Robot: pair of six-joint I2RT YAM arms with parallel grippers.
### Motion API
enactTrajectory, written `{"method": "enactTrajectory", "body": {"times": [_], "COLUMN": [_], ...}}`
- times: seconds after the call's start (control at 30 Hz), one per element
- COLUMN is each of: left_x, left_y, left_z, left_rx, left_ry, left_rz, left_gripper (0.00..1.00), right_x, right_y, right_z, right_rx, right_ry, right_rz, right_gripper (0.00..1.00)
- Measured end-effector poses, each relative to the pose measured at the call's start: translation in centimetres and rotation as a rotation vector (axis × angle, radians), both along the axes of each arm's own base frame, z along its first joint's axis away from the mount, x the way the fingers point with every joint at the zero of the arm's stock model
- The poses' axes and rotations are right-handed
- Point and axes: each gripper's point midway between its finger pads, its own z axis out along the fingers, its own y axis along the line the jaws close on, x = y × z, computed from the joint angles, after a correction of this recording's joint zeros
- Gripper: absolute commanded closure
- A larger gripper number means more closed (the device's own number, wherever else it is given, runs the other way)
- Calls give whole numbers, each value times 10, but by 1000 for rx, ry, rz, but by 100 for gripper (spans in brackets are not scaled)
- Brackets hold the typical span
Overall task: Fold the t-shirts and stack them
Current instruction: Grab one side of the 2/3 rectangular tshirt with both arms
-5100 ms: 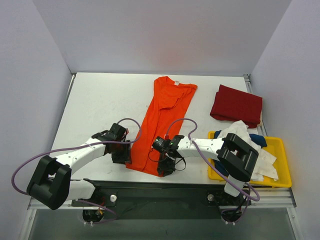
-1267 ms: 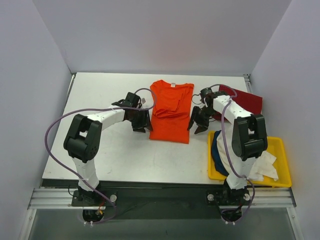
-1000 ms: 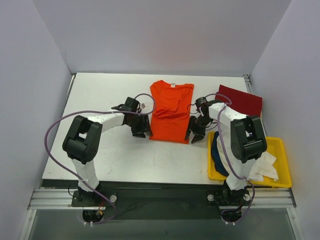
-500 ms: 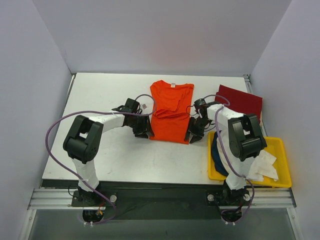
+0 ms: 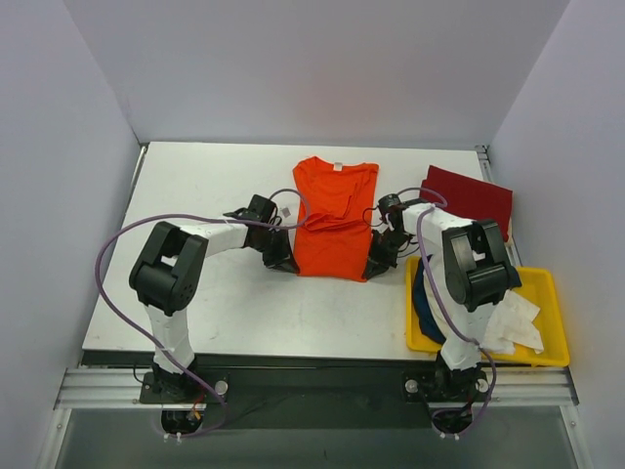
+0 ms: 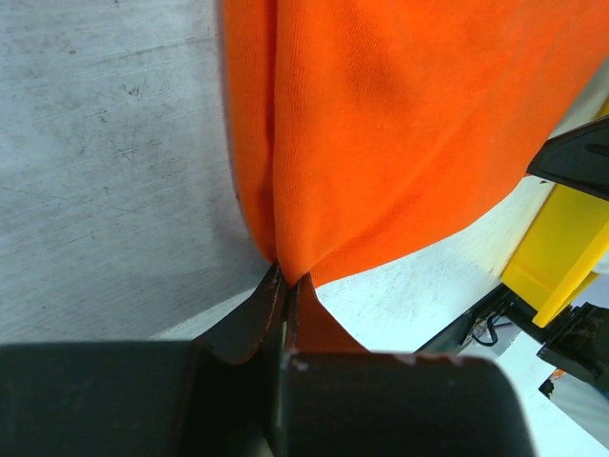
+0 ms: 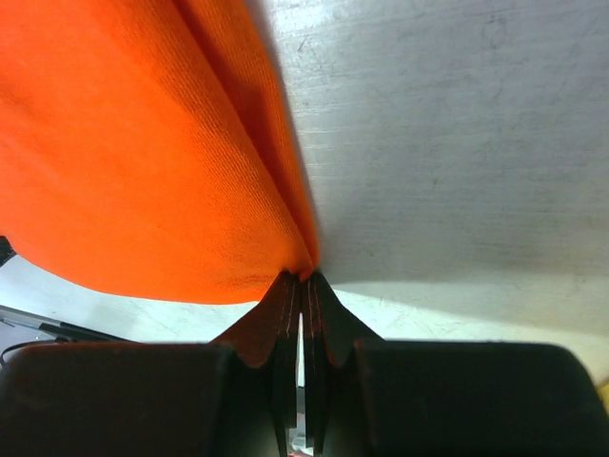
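The orange t-shirt [image 5: 332,223] lies folded in half on the white table [image 5: 195,303], collar toward the back. My left gripper [image 5: 286,263] is shut on its near left corner; in the left wrist view the orange t-shirt [image 6: 400,133] is pinched at the fingertips of the left gripper [image 6: 288,277]. My right gripper [image 5: 371,269] is shut on the near right corner, and in the right wrist view the right gripper [image 7: 303,276] nips the orange t-shirt [image 7: 143,162]. A dark red t-shirt [image 5: 469,200] lies folded at the back right. White [image 5: 513,322] and navy [image 5: 427,303] t-shirts sit in the bin.
A yellow plastic bin [image 5: 547,283] stands at the right near edge, close to the right arm's elbow. Purple cables loop from both arms. Grey walls close the table at the back and sides.
Both grippers have come down on the near corners of the orange t-shirt and gone from open to shut on the cloth. The shirt itself has not shifted.
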Motion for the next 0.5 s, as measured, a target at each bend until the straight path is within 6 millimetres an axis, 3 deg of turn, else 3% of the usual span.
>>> {"method": "enactTrajectory", "body": {"times": [0.3,0.5], "left_x": [5,16], "left_y": [0,-1], "left_z": [6,41], "left_rx": [16,-1], "left_ry": [-8,-76], "left_rz": [-2,5], "left_gripper": [100,100], "right_x": [0,8], "right_y": [2,5], "right_z": [5,39], "right_rx": [11,37], "right_ry": [0,-63], "right_rz": [-1,-1], "right_gripper": [100,100]}}
